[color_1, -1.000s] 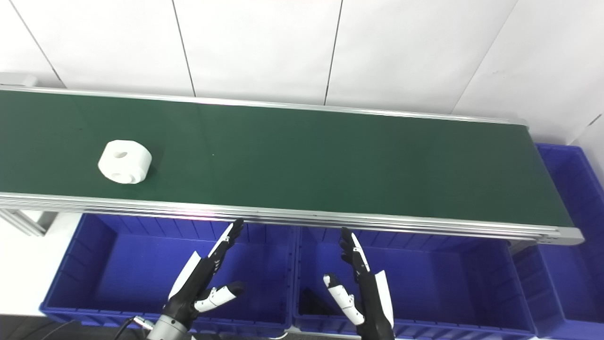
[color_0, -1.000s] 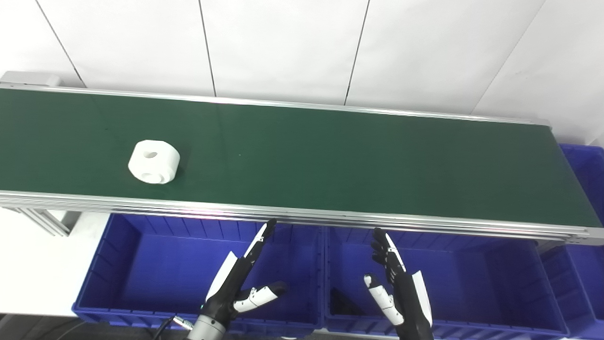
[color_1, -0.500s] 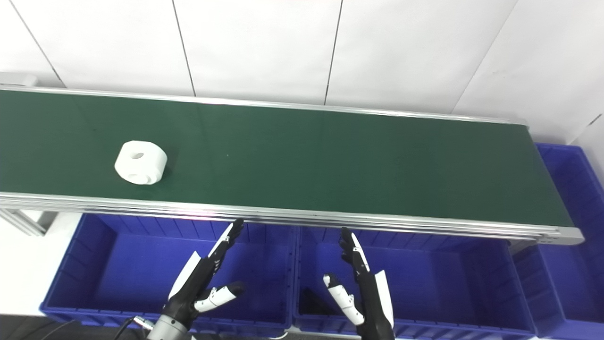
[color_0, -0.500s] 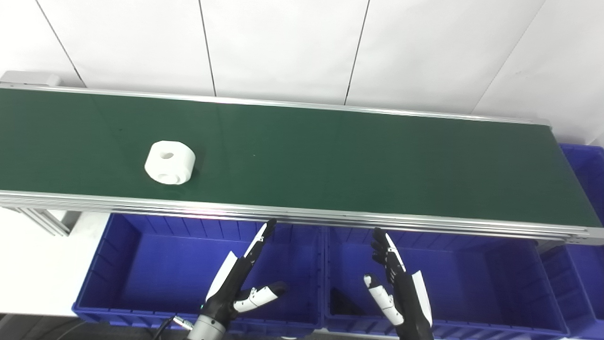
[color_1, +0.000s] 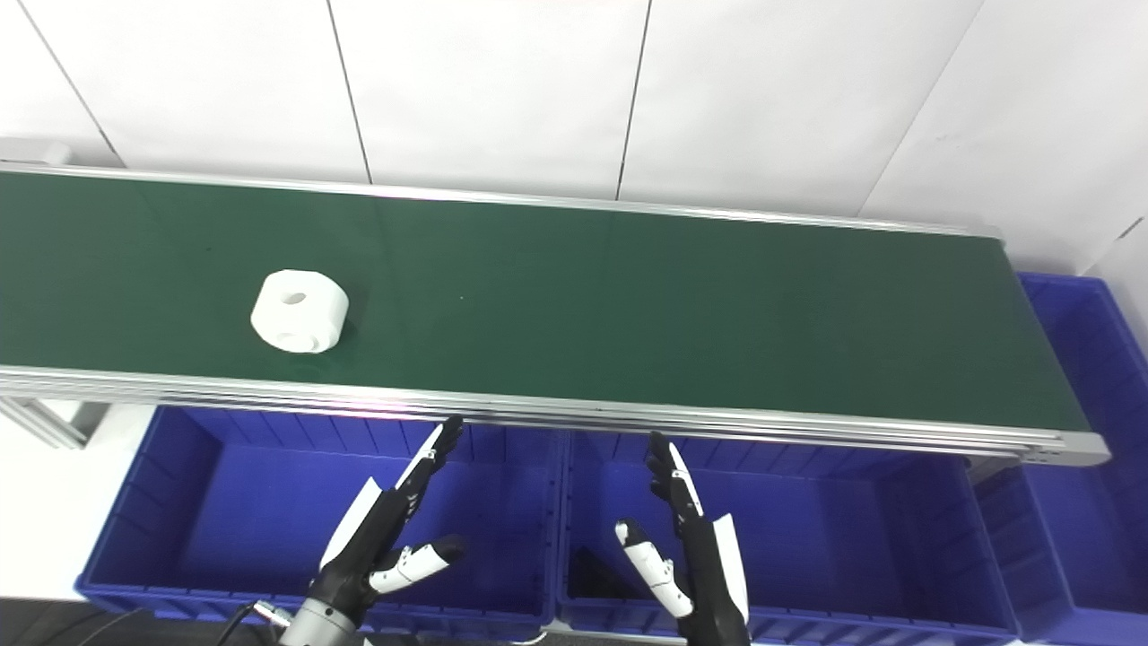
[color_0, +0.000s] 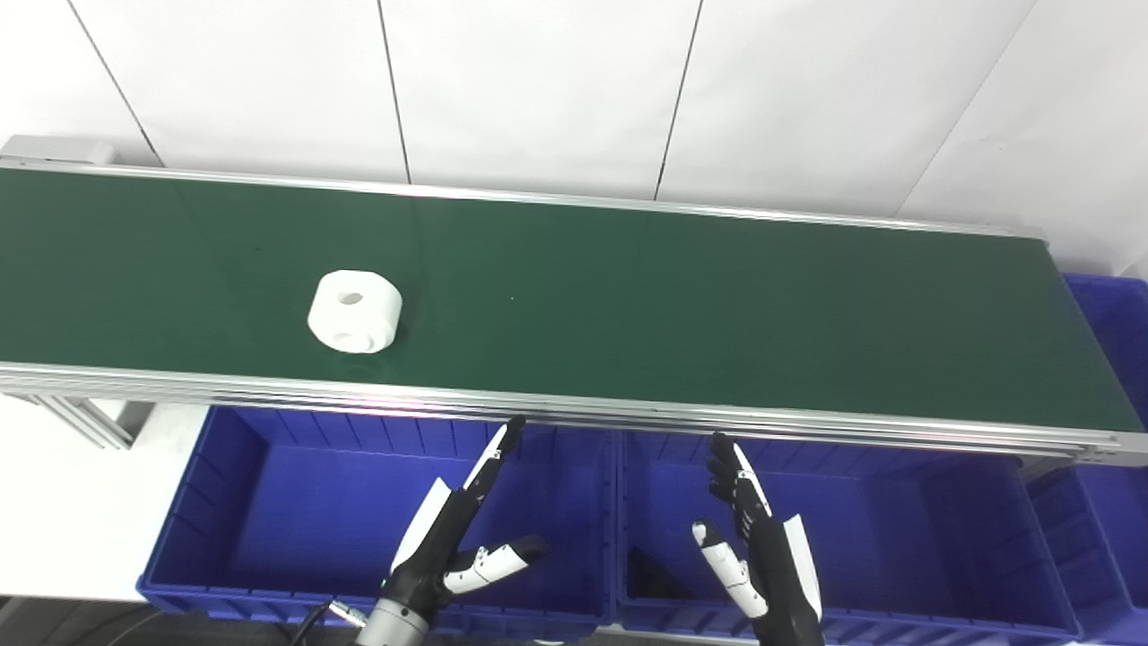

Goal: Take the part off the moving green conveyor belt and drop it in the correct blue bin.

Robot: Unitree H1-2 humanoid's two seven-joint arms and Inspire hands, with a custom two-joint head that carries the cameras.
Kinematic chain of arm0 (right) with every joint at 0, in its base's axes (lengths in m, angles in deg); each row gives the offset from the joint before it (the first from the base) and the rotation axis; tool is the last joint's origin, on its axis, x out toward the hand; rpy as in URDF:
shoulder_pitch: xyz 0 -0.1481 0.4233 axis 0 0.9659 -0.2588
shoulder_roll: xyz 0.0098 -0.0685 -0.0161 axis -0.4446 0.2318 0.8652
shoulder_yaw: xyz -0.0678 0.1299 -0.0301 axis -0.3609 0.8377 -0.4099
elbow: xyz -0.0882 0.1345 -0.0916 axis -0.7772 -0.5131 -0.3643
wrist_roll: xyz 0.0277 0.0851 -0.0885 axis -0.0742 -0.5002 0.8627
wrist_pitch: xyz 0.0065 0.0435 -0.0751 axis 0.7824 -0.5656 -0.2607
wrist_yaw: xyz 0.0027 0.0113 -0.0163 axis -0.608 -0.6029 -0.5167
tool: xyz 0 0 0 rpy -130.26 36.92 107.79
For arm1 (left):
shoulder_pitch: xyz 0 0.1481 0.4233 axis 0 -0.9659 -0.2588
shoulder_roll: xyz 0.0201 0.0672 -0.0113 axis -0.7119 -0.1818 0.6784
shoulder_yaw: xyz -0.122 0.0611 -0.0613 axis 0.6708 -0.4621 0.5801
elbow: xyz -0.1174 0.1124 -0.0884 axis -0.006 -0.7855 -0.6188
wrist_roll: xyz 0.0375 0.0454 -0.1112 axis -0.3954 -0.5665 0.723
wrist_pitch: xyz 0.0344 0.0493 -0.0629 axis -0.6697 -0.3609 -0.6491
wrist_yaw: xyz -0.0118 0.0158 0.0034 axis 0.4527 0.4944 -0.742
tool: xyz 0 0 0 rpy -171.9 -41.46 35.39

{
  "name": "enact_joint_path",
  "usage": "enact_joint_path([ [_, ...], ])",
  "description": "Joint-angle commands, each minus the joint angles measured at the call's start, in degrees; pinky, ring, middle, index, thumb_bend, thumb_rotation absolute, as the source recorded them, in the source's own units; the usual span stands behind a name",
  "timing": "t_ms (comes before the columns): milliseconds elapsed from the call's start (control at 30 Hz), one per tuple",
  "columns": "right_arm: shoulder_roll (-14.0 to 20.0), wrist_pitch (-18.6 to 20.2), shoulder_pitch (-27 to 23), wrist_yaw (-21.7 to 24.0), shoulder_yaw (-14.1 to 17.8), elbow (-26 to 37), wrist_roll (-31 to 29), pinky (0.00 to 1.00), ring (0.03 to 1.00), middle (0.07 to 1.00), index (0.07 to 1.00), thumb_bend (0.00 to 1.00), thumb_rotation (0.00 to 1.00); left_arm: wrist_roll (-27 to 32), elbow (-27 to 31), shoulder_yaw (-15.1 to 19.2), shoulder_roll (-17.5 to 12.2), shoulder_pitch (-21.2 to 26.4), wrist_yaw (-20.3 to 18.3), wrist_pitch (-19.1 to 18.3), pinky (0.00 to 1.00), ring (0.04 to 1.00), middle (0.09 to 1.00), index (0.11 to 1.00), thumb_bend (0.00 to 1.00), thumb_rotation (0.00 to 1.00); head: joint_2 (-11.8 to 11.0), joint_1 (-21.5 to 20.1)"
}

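A white round part with a hole through its middle lies on the green conveyor belt, left of centre and near the front rail. My left hand hangs open over the left blue bin, below and to the right of the part. My right hand is open too, fingers up, over the middle blue bin. Neither hand touches the belt or the part.
A dark object lies at the front left of the middle bin. Another blue bin stands past the belt's right end. The silver front rail runs between my hands and the belt. A white wall stands behind.
The white part has travelled to the right along the belt. Both hands have stayed where they were.
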Motion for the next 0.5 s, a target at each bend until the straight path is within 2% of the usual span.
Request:
enact_joint_path([
  [0,-0.14,-3.49,-0.48,-0.12,0.24,0.71,0.23,0.89,0.928,0.945,0.959,0.75,0.87,-0.03,0.7,0.03,0.53,1.0,0.76,2.45,1.0,1.0,1.0,1.0,0.77,0.83,-0.23,0.32],
  [33,0.14,-3.53,-0.53,-0.08,0.1,0.5,-0.05,0.89,0.929,0.946,0.962,0.74,0.88,0.04,0.3,0.03,0.68,1.02,0.89,2.71,1.0,1.0,1.0,1.0,0.77,0.83,-1.32,2.13],
  [133,0.76,-3.57,-0.55,-0.4,-0.26,-0.11,-1.01,0.89,0.924,0.942,0.962,0.72,0.85,0.46,-0.9,-0.07,1.08,1.15,1.2,3.8,1.0,1.0,1.0,1.0,0.77,0.81,-2.38,4.05],
  [167,1.01,-3.57,-0.56,-0.56,-0.39,-0.46,-1.47,0.89,0.925,0.943,0.963,0.72,0.85,0.25,-1.45,-0.27,1.14,1.3,1.57,4.05,0.99,1.0,1.0,1.0,0.78,0.79,-3.47,6.5],
  [267,1.56,-3.58,-0.66,-0.79,-0.7,-1.42,-2.77,0.9,0.933,0.952,0.969,0.73,0.87,-1.18,-2.58,-1.1,1.0,1.81,3.35,4.3,0.97,1.0,1.0,1.0,0.78,0.77,-5.24,9.13],
  [367,1.95,-3.58,-0.97,-0.64,-1.09,-2.05,-4.24,0.93,0.948,0.963,0.979,0.71,0.88,-0.75,-3.21,-2.22,0.66,2.23,4.6,4.31,0.94,0.992,1.0,1.0,0.78,0.71,-6.04,9.85],
  [467,2.1,-3.58,-1.41,-0.54,-1.38,-2.63,-5.0,0.94,0.953,0.967,0.983,0.69,0.88,-0.93,-3.61,-3.31,0.22,2.73,6.01,4.31,0.93,0.982,1.0,1.0,0.78,0.7,-6.76,10.16],
])
